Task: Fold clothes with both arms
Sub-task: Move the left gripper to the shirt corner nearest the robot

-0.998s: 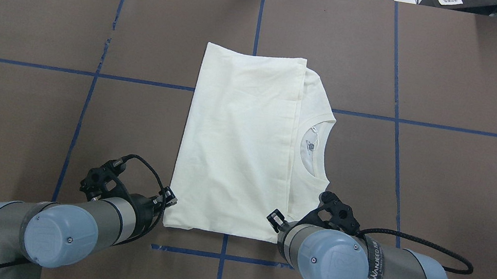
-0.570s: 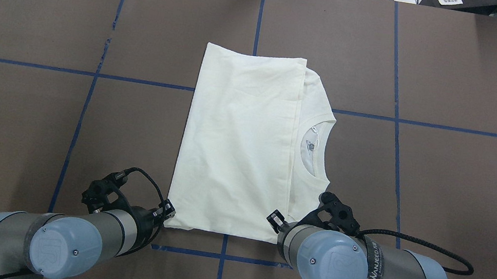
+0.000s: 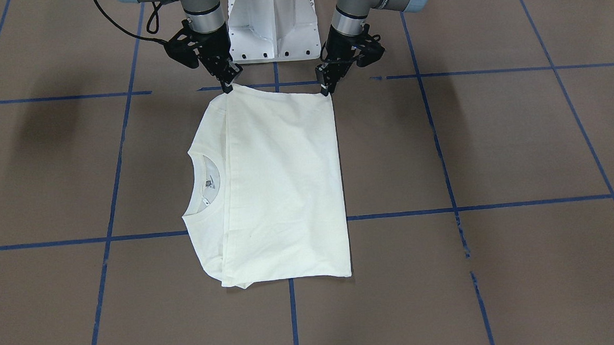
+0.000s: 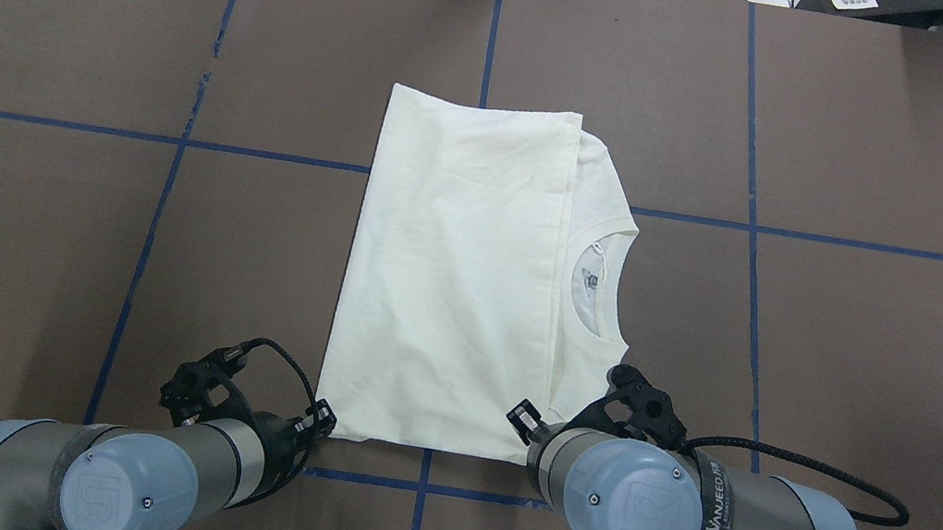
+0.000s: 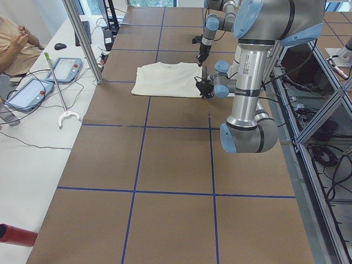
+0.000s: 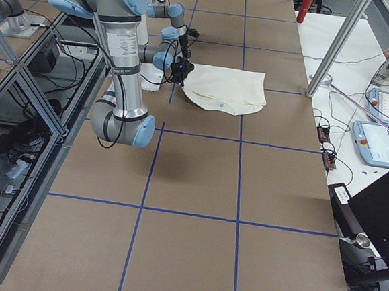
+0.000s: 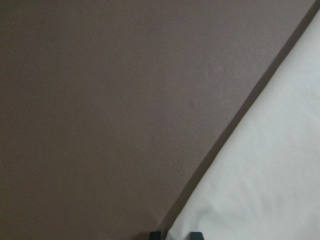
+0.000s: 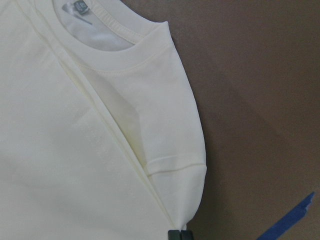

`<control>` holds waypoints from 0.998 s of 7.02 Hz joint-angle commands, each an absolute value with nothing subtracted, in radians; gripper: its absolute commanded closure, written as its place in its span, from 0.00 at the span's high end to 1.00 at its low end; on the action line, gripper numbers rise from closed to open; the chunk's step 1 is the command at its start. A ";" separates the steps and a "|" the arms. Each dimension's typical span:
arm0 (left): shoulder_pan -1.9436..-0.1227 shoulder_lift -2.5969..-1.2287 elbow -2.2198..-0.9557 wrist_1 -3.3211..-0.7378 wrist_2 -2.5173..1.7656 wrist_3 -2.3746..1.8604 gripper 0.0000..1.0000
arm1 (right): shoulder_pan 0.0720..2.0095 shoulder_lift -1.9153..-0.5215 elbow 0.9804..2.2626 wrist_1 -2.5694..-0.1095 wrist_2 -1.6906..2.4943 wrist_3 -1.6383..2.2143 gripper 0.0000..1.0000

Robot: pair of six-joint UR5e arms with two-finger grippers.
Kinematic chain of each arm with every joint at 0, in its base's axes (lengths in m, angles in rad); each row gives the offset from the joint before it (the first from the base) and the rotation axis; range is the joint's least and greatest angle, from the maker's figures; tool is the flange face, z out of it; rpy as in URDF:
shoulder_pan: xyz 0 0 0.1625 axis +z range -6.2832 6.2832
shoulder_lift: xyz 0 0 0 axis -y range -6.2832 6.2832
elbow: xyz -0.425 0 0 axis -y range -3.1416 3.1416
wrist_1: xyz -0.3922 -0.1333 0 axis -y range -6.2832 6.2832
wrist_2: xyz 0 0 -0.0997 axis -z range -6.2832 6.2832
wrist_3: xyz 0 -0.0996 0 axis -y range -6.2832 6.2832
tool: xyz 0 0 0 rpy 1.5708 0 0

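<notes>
The clothes are one cream shirt [image 4: 452, 271], folded into a rectangle on the brown table, with its ribbed collar [image 4: 611, 272] showing on the overhead view's right. My left gripper [image 3: 326, 91] is at the shirt's near left corner. In the left wrist view its fingertips [image 7: 196, 234] stand slightly apart with the fabric edge [image 7: 265, 175] between them, so it is open. My right gripper [image 3: 227, 88] is at the near right corner. There its fingertips [image 8: 173, 235] are pressed together on the shirt's folded shoulder corner [image 8: 185, 190].
The white pedestal base [image 3: 270, 22] stands just behind both grippers. Blue tape lines [image 4: 165, 191] grid the table. A metal post [image 5: 82, 38] rises at the far edge. Beyond it a side bench holds tablets [image 5: 63, 69], cables and a person's hands [image 5: 19, 38].
My left arm has drawn back toward the robot along the shirt's left edge, down to the near corner. The right arm and the shirt have barely moved.
</notes>
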State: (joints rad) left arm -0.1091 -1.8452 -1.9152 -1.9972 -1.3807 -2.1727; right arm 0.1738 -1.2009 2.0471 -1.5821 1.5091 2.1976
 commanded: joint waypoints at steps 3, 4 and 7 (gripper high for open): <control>-0.112 -1.847 -1.934 -1.997 -1.381 -2.172 0.00 | 0.163 -1.203 2.051 -1.592 1.506 2.198 0.00; -0.117 -1.818 -1.998 -1.993 -1.382 -2.168 0.00 | 0.157 -1.203 2.051 -1.592 1.505 2.198 0.00; -0.030 -1.809 -2.163 -1.833 -1.375 -2.257 0.00 | 0.114 -1.209 2.095 -1.592 1.505 2.200 0.00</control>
